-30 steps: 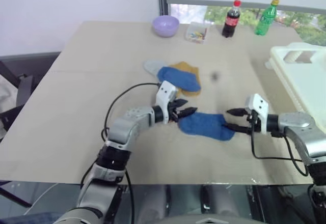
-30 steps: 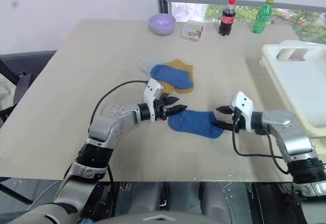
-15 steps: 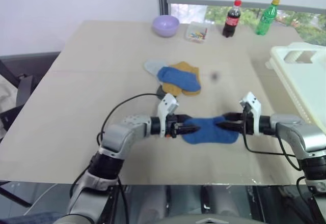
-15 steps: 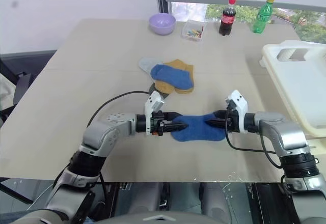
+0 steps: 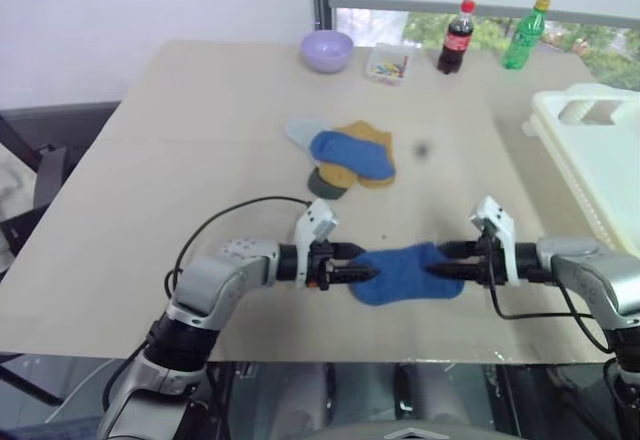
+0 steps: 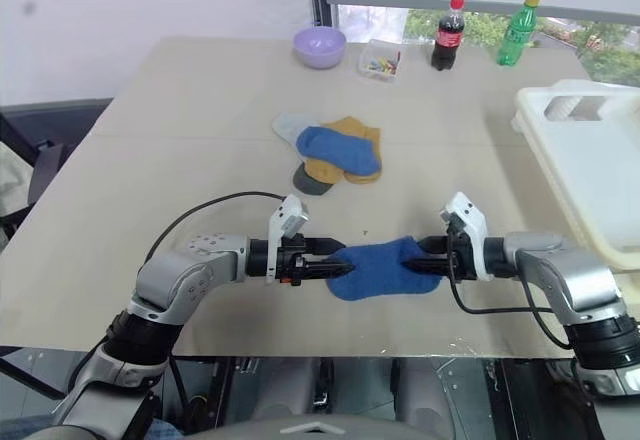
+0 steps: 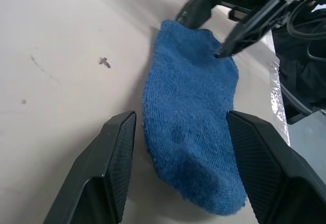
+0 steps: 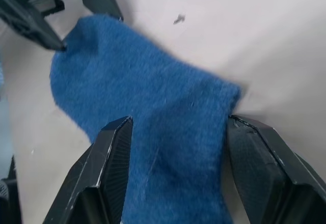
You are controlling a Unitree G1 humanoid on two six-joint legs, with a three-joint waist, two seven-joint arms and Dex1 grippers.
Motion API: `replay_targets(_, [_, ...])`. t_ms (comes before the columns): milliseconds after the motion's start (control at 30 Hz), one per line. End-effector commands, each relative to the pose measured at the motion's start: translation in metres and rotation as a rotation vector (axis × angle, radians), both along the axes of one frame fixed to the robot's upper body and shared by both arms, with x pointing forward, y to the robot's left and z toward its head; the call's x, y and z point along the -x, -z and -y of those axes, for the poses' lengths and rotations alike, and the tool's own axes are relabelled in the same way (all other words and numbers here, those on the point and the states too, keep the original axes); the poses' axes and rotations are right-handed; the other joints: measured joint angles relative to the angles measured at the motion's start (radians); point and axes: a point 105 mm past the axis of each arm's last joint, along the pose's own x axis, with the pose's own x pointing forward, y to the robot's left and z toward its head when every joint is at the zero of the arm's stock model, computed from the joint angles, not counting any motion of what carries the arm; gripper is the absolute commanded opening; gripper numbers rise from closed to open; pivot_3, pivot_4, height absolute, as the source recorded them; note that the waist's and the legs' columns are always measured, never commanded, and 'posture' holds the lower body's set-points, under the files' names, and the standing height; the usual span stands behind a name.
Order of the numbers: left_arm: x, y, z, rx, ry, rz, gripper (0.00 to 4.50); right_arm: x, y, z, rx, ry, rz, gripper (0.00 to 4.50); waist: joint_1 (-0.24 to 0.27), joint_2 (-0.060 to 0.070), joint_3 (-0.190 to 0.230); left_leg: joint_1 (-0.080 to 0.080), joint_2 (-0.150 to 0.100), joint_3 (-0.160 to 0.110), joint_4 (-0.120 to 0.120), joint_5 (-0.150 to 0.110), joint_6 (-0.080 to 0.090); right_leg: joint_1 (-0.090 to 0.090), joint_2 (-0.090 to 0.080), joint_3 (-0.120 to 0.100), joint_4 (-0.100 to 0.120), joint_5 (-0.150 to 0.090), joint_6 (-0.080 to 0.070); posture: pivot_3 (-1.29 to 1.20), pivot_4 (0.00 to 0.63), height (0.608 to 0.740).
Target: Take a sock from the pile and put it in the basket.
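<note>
A single blue sock [image 5: 405,272] lies on the table near its front edge, a little bunched. My left gripper [image 5: 352,266] points at its left end and my right gripper [image 5: 448,262] at its right end, facing each other. Both are open. In the left wrist view the fingers [image 7: 114,158] stand on either side of the sock's [image 7: 191,112] end. In the right wrist view the fingers [image 8: 254,152] flank its other end [image 8: 153,117]. The pile [image 5: 345,152] of blue, mustard and grey socks lies further back. The white basket [image 5: 600,150] stands at the right edge.
At the table's far edge stand a lilac bowl [image 5: 326,50], a small clear box [image 5: 386,63], a cola bottle [image 5: 455,36] and a green bottle [image 5: 524,32]. A black cable [image 5: 230,220] loops over the table by my left arm.
Both grippers have drawn back toward the table's front edge, and the blue sock has come with them, still lying between them.
</note>
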Motion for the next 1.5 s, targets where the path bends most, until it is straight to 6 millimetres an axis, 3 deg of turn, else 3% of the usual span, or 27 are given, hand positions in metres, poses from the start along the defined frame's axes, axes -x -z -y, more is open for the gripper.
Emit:
replay_targets(33, [0.006,-0.009,0.003,0.025,0.035,0.028,3.01,0.009,-0.008,0.001,0.001,-0.01,0.003,2.94,-0.001,0.0,0.0,0.0,0.0,0.0,0.0,0.0,0.0,0.0,0.0,0.0,0.0,0.0,0.0,0.0,0.15,0.729])
replay_targets(200, [0.005,-0.01,0.0,0.026,0.032,0.024,3.01,0.001,-0.01,0.009,0.03,0.053,0.064,2.94,-0.001,0.0,0.0,0.0,0.0,0.0,0.0,0.0,0.0,0.0,0.0,0.0,0.0,0.0,0.0,0.0,0.15,0.729])
replay_targets(433, [-0.002,-0.024,-0.007,0.051,0.01,0.088,3.01,-0.005,-0.041,0.019,-0.017,0.072,0.291,2.94,0.0,0.0,0.0,0.0,0.0,0.0,0.0,0.0,0.0,0.0,0.0,0.0,0.0,0.0,0.0,0.0,0.15,0.729])
replay_targets(600, [-0.036,-0.052,-0.003,0.111,-0.119,0.248,3.01,0.007,-0.058,0.014,-0.088,0.063,0.395,4.36,0.003,-0.001,0.001,0.0,0.0,0.0,0.0,0.0,0.0,0.0,0.0,0.0,0.0,0.0,0.0,0.0,0.15,0.729])
replay_targets(733, [-0.055,-0.066,0.011,0.124,-0.186,0.384,3.01,0.023,-0.071,0.004,-0.166,0.039,0.469,4.36,0.001,-0.001,0.001,0.0,0.0,0.0,0.0,0.0,0.0,0.0,0.0,0.0,0.0,0.0,0.0,0.0,0.15,0.729])
replay_targets(900, [-0.091,-0.048,0.025,-0.047,-0.287,0.571,3.01,0.033,-0.073,0.007,-0.18,0.081,0.543,4.36,0.006,-0.001,0.001,0.0,0.0,0.001,0.0,0.0,0.0,0.0,0.001,0.0,0.0,0.0,0.001,0.0,0.15,0.729])
replay_targets(1100, [-0.117,-0.035,0.037,-0.14,-0.318,0.675,3.01,0.035,-0.062,0.018,-0.109,0.141,0.554,4.36,0.003,-0.002,0.001,0.0,-0.001,0.002,0.0,0.0,0.0,0.001,0.0,0.0,-0.001,0.0,0.001,0.0,0.15,0.729])
replay_targets(1500, [-0.134,-0.028,0.045,-0.192,-0.31,0.775,3.01,0.04,-0.054,0.026,-0.067,0.197,0.558,4.36,0.001,-0.002,0.001,0.0,-0.001,0.001,0.0,0.0,0.0,0.0,0.0,-0.001,-0.001,0.0,0.001,0.0,0.15,0.729])
